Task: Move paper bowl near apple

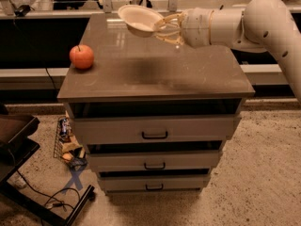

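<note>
The red-orange apple (pixel 82 56) sits on the brown cabinet top (pixel 188 79) near its left edge. The off-white paper bowl (pixel 139 19) hangs in the air above the back middle of the top, tilted. My gripper (pixel 161 26) reaches in from the right on a white arm and is shut on the bowl's right rim. The bowl is well to the right of the apple and farther back.
The cabinet has several drawers (pixel 154 128) below the top. A dark cart (pixel 19 140) stands at the lower left, with clutter and cables (pixel 68 147) on the floor. A counter rail (pixel 70 14) runs behind the cabinet.
</note>
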Tool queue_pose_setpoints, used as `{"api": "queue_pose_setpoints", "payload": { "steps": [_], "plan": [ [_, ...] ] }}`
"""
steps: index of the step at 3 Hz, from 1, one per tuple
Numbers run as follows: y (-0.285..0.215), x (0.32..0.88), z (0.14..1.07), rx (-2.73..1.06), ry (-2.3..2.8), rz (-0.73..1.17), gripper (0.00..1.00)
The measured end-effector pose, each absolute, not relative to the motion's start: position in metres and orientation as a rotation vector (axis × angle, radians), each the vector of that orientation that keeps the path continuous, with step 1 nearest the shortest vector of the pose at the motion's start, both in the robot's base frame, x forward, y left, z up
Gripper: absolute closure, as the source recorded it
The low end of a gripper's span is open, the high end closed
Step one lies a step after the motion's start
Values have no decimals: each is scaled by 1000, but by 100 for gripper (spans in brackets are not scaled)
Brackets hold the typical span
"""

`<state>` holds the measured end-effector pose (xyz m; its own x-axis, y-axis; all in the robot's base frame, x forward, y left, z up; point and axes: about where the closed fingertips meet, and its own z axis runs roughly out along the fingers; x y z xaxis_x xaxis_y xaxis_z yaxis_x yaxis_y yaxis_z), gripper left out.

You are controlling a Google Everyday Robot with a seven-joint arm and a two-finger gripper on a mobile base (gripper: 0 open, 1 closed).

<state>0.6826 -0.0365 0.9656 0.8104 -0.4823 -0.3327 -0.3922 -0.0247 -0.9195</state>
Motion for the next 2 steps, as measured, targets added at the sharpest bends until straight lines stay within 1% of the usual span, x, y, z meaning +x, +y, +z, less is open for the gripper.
{"api": "queue_pose_setpoints", "payload": {
  "steps": [1, 2],
  "plan": [
    [-10, 654, 950, -1742, 621, 13, 100],
    [4, 634, 903, -1918, 624, -15, 100]
  ]
}}
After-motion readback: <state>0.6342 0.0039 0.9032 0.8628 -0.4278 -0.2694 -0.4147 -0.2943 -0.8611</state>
